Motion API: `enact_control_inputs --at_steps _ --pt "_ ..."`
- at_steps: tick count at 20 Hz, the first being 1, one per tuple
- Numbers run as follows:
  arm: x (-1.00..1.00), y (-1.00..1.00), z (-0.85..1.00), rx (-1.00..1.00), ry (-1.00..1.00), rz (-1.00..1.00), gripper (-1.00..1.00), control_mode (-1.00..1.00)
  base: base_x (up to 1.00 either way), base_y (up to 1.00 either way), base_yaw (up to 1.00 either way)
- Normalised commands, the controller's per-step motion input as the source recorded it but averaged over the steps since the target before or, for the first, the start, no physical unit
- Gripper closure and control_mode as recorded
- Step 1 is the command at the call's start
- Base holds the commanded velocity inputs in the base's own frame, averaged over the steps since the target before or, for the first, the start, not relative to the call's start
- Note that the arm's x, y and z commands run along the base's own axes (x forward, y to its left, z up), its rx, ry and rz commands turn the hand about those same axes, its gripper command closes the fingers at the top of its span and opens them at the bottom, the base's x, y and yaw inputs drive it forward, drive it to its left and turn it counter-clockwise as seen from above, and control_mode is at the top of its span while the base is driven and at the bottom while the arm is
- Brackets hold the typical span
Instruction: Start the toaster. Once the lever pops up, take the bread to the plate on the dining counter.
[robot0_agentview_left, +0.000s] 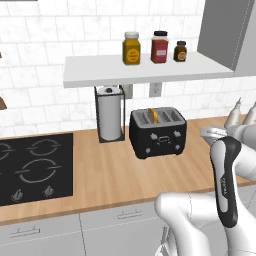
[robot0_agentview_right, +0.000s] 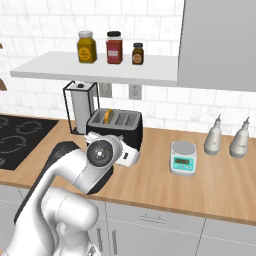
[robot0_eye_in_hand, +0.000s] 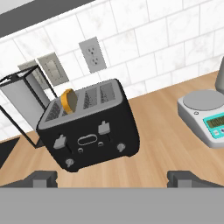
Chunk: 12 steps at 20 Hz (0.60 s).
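While the black boxy four-slot toaster (robot0_eye_in_hand: 89, 127) sits untouched on the light wooden worktop (robot0_agentview_left: 115, 175), just beside the wire-framed paper towel stand (robot0_agentview_left: 109, 113), the task looks to be at its very beginning — nothing has been pressed and nothing carried. A tan-orange slice of bread (robot0_eye_in_hand: 68, 100) stands upright in one slot, its top edge poking above the toaster's lid; from the left base view the same slice (robot0_agentview_left: 153, 115) shows near the middle of the top. Two small greyish lever tabs are visible on the front face, and the one nearer the bread's slot (robot0_eye_in_hand: 59, 141) appears to sit high, so I judge the toaster not yet started. In the hand view the gripper (robot0_eye_in_hand: 118, 179) hangs in front of and apart from the toaster, its two dark finger tips (robot0_eye_in_hand: 41, 178) spread wide with nothing between them. A small white-and-teal kitchen scale (robot0_agentview_right: 183, 157) rests well to one side. Left to do, as I read it: push the lever down, wait for it to pop, lift the bread out — then take it to the plate on the dining counter.
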Motion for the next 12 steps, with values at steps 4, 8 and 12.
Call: enact_control_inputs --at_steps 4,8,12 --pt "0.0 0.0 0.0 0.0 0.0 0.0 -1.0 -1.0 0.0 0.0 0.0" --pt "0.0 0.0 0.0 0.0 0.0 0.0 -1.0 -1.0 0.0 0.0 0.0" --pt "0.0 0.0 0.0 0.0 0.0 0.0 -1.0 -1.0 0.0 0.0 0.0"
